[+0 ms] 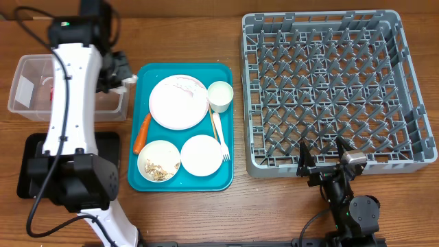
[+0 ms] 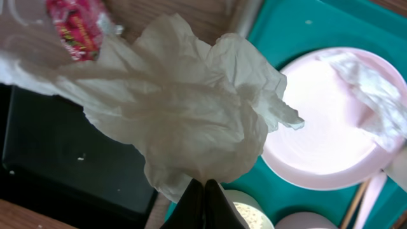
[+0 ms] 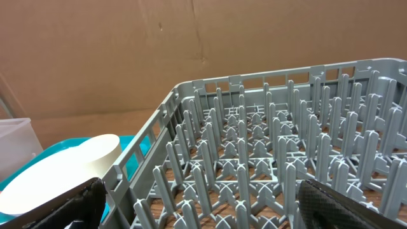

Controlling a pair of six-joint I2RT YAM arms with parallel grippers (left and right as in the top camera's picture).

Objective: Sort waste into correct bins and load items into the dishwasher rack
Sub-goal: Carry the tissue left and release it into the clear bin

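My left gripper [image 2: 205,191] is shut on a crumpled white napkin [image 2: 184,108], held over the gap between the clear tub [image 1: 20,68] and the teal tray [image 1: 140,182]. A red wrapper [image 2: 76,25] lies in the tub. The black tray [image 1: 27,171] lies partly under the left arm. On the teal tray sit a white plate [image 1: 178,101] with another napkin [image 2: 372,89], a cup [image 1: 220,96], a carrot [image 1: 142,132], a bowl of crumbs [image 1: 158,161], a plain bowl [image 1: 204,155] and a fork [image 1: 219,134]. My right gripper [image 1: 322,161] stands open at the rack's [image 1: 336,89] near wall, empty.
A brown cardboard wall stands behind the rack in the right wrist view. The rack's upright pegs [image 3: 254,159] fill the space ahead of the right fingers [image 3: 350,203]. Bare wooden table [image 1: 206,219] shows along the front edge.
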